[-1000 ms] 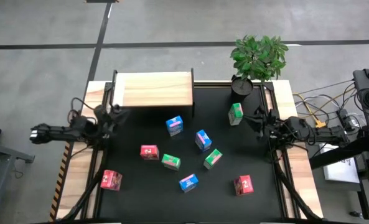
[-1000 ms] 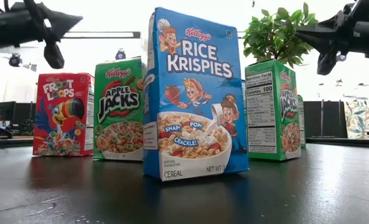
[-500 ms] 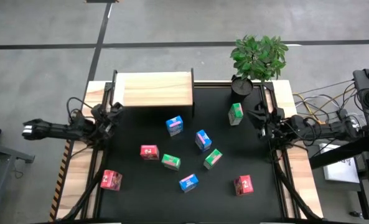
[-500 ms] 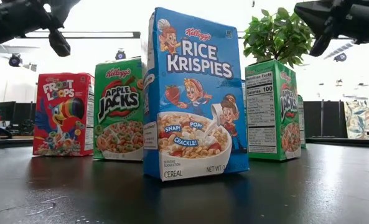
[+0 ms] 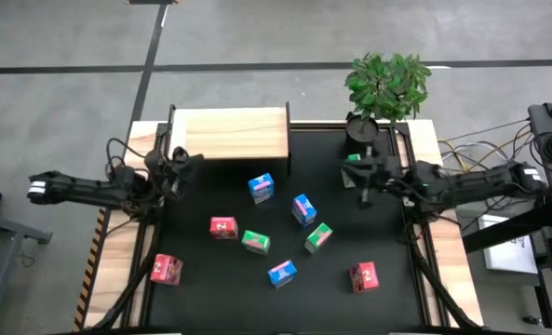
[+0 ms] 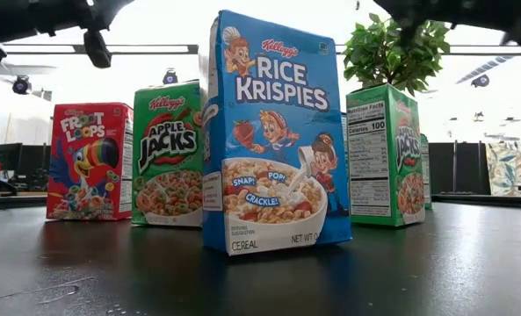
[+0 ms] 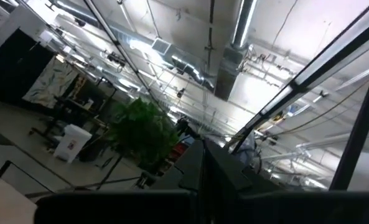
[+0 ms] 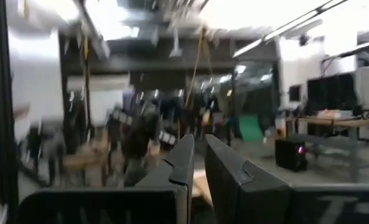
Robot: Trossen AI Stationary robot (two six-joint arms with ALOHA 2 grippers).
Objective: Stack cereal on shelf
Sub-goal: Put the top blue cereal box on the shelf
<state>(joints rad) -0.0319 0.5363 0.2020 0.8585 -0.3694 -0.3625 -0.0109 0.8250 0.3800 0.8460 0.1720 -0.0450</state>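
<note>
Both claws, left and right, hang empty, the left clenched, the right slightly open; shelf bare.

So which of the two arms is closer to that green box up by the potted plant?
The right. Its gripper hangs over the green box near the plant, partly hiding it. The left gripper is far across the mat, by the shelf.
</note>
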